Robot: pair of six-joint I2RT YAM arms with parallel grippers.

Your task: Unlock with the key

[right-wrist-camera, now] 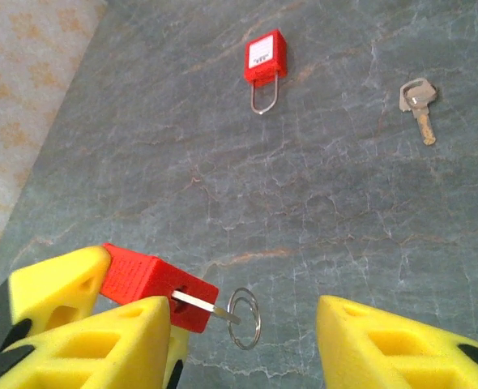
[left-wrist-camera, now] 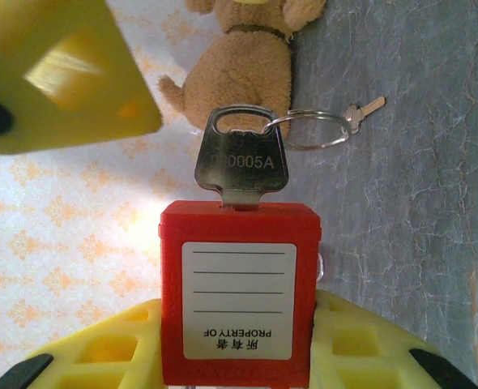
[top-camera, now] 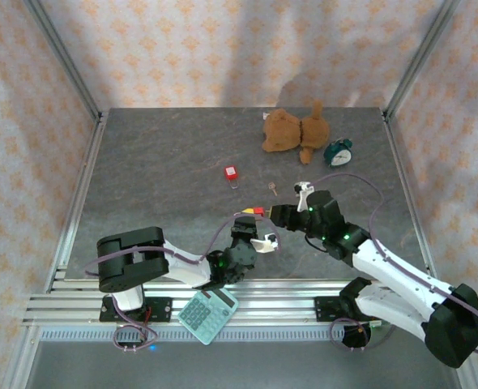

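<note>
Left hand (top-camera: 251,219) and right hand (top-camera: 273,214) meet tip to tip at centre-front of the desk (top-camera: 158,178), so there's no lane between them. That spot is taken by the held lock (left-wrist-camera: 237,296), its key (left-wrist-camera: 241,162) and ring (left-wrist-camera: 308,130). Right hand's fingers stand apart: the ring hangs in the gap, with free room on the side away from the lock. Further out, spare lock (top-camera: 232,173) and loose key (top-camera: 272,188) lie flat, near each other, bare lane between. Bear (top-camera: 292,131) and clock (top-camera: 338,152), just beside each other, block the far right. Left half of desk is bare out to the curtain (top-camera: 28,121). Calculator (top-camera: 208,314) sits on the front rails (top-camera: 77,304) between the 2 arm bases.
</note>
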